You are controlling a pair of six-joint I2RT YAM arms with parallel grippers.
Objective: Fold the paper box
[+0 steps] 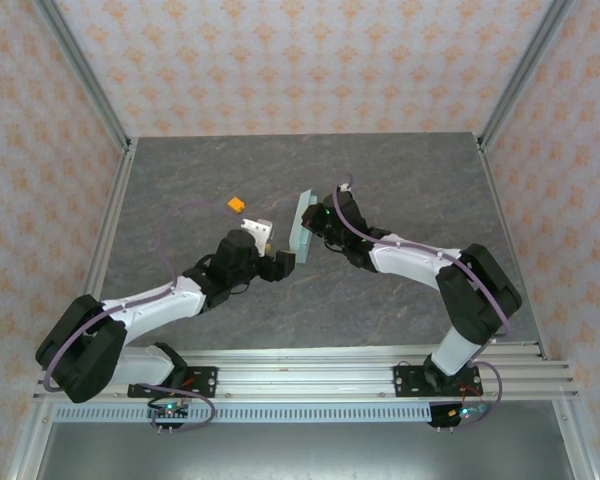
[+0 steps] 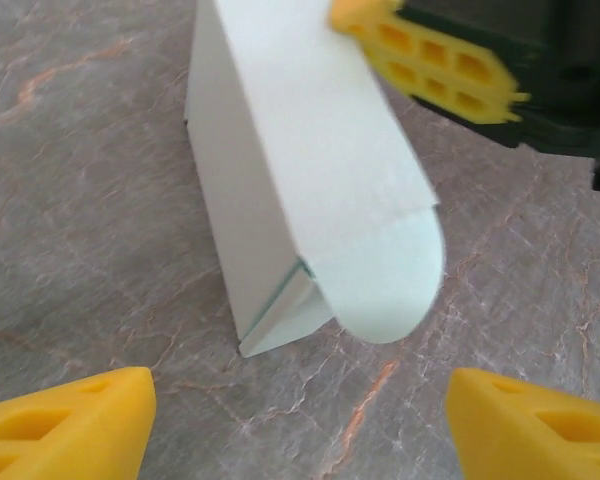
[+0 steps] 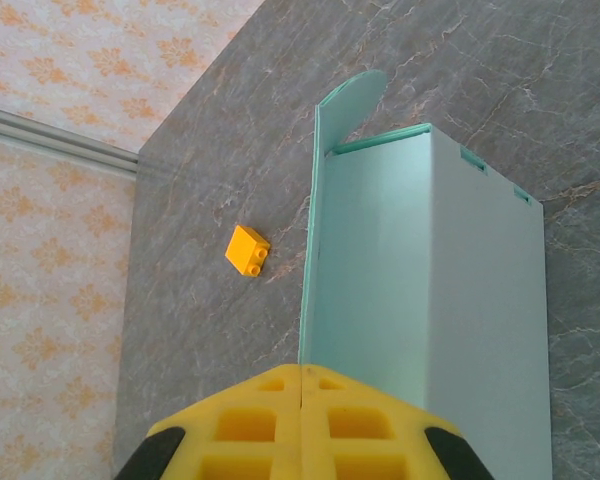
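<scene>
- Top external view: the paper box (image 1: 302,222), pale mint card, stands on edge near the middle of the table (image 1: 400,180), pinched by the right gripper (image 1: 317,225).
- Right wrist view: its yellow fingers (image 3: 240,420) are pressed together on the box's thin wall.
- Left gripper (image 1: 280,262) sits just beside the box on its near-left side, jaws spread wide, holding nothing.
- Small orange block (image 1: 236,206) lies apart, toward the far-left corner.
</scene>
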